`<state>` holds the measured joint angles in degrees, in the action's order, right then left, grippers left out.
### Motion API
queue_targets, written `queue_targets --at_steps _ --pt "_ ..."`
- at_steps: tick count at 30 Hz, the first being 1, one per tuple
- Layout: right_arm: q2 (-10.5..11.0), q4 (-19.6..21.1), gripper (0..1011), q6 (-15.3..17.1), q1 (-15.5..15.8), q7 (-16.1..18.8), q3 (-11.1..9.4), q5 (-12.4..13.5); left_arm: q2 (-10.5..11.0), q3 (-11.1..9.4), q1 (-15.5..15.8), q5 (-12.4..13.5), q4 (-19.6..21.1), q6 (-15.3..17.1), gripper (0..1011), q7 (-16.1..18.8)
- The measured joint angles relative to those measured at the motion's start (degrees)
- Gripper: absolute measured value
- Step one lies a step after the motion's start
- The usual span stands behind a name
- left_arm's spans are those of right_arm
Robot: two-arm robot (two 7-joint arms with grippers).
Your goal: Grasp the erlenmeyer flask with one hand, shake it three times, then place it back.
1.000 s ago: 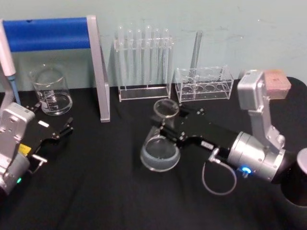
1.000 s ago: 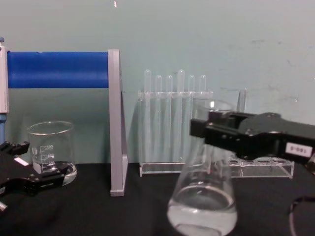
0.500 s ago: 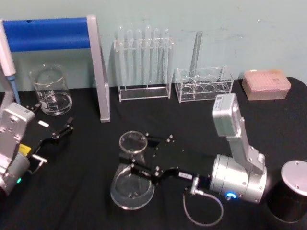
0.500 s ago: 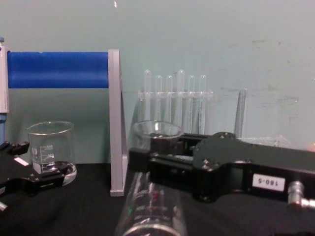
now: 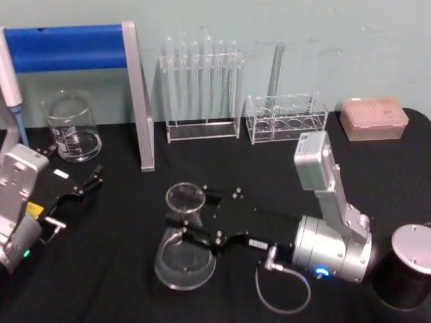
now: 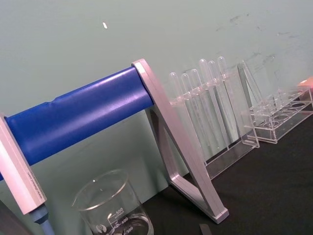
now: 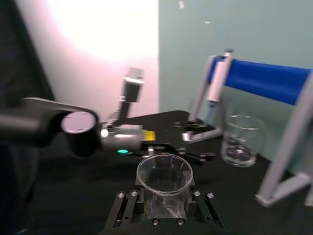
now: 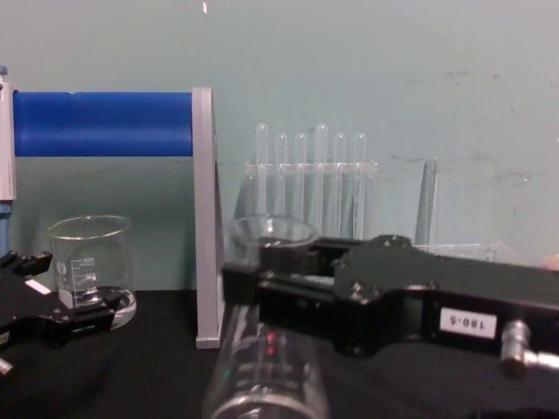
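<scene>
The erlenmeyer flask (image 5: 184, 259) is clear glass with a little liquid in its wide base. It is held upright in the air over the front of the black table. My right gripper (image 5: 193, 219), the hand with the number label, is shut on its neck just under the flared rim. In the chest view the flask (image 8: 266, 367) looms large and its base runs off the lower edge, with the right gripper (image 8: 266, 284) across its neck. The right wrist view looks down on the flask (image 7: 164, 172) rim. My left gripper (image 5: 89, 182) rests open at the table's left, near the beaker.
A glass beaker (image 5: 71, 128) and a pipette (image 5: 10, 81) stand back left by a blue-barred stand (image 5: 138, 101). A test tube rack (image 5: 201, 87), a second clear rack (image 5: 286, 118) and a pink box (image 5: 374, 116) line the back. The black lidded cylinder (image 5: 411, 269) front right is a joint of my right arm.
Over the last second my right gripper carried the flask from mid-table toward the front and left. In the last half second it barely shifted. The left arm stayed still.
</scene>
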<state>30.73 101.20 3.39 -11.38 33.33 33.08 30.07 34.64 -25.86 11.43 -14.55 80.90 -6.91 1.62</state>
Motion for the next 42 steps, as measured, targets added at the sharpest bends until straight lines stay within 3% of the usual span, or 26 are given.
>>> queue_targets --at_steps 7,17,27,36,42 --pt "-0.9 -2.7 456 -0.9 -0.9 -4.2 -2.7 -1.4 0.0 0.0 0.0 0.0 0.0 0.0 1000 0.0" --pt "-2.5 -7.8 456 -1.5 -1.9 -12.0 -9.7 -3.8 0.0 0.0 0.0 0.0 0.0 0.0 1001 0.0" --pt "-3.5 -11.2 456 -1.6 -2.4 -16.8 -15.1 -5.4 0.0 0.0 0.0 0.0 0.0 0.0 1001 0.0" --pt "-4.3 -12.4 456 -1.1 -2.4 -17.8 -17.5 -6.5 0.0 0.0 0.0 0.0 0.0 0.0 1001 0.0" --pt "-5.0 -11.4 456 -0.9 -1.9 -16.2 -17.5 -6.8 0.0 0.0 0.0 0.0 0.0 0.0 1001 0.0"
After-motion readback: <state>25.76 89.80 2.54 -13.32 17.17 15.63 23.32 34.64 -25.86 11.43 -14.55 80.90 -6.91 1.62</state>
